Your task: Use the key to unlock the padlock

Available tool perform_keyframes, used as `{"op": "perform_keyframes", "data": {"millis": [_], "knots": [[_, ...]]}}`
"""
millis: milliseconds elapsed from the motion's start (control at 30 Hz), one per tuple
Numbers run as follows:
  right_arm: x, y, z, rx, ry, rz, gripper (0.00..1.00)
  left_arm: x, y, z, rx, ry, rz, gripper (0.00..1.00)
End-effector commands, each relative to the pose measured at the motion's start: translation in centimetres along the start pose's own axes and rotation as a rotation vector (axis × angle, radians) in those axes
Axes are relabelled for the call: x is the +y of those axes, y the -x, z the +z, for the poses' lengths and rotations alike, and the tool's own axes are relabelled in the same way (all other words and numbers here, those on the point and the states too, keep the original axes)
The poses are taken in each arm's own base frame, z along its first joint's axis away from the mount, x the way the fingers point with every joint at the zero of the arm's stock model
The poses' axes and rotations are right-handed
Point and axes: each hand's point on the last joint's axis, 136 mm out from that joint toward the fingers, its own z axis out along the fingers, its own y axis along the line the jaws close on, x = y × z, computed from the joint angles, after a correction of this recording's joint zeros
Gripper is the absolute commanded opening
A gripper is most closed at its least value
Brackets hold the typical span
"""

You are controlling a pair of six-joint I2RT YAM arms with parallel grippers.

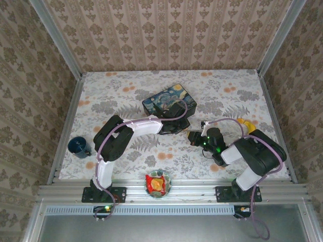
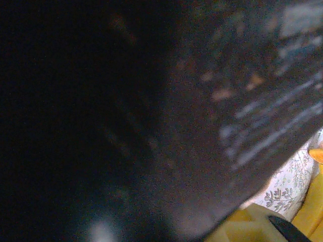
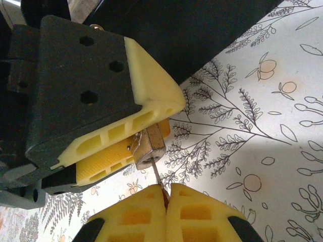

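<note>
Top external: both arms reach to the middle of the floral desk (image 1: 227, 91). The left tool (image 1: 176, 121) sits just in front of the Starry Night tin (image 1: 169, 101), and the right tool (image 1: 194, 137) faces it at close quarters. The task's items between them are too small to make out here. A blue cup (image 1: 79, 146) stands at the left edge, a bowl (image 1: 158, 184) of wrapped snacks at the near edge and a yellow curved object (image 1: 246, 123) beyond the right arm, all well apart from the work.

Left wrist: a dark, blurred surface with pale lines lies close to the lens, and I cannot tell what it is. A corner of yellow shows at lower right.

Right wrist: the padlock (image 3: 150, 145) is pinched between the left tool's yellow pads, clear of the desk, with its lower end towards the camera. The right tool's tips are pressed together on the key (image 3: 156, 174), whose thin blade meets the lock's underside.

Judgement: insertion or turning is in hand – depth of entry cannot be confirmed. To do it well, keep the blade in line with the keyway, seat it fully, then rotate the right wrist about the blade's axis while the left holds firm. Sideways load risks bending the blade or twisting the lock in its grip
</note>
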Motion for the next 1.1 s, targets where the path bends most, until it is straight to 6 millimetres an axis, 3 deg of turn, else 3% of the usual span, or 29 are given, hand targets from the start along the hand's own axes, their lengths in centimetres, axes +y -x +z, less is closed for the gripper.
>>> {"op": "perform_keyframes", "data": {"millis": [0,667,1067], "knots": [[0.6,1.5,0.3,-0.069,0.02,-0.003,0.0,1.0,-3.0,1.0,0.127,0.01,-0.076,0.0],[1.1,1.9,1.8,-0.09,0.049,-0.034,0.0,-1.1,-4.8,0.9,0.216,-0.045,-0.116,0.0],[3.1,4.3,2.2,-0.167,0.097,-0.225,0.0,-1.7,-5.8,0.9,0.257,-0.068,-0.115,0.0]]}}
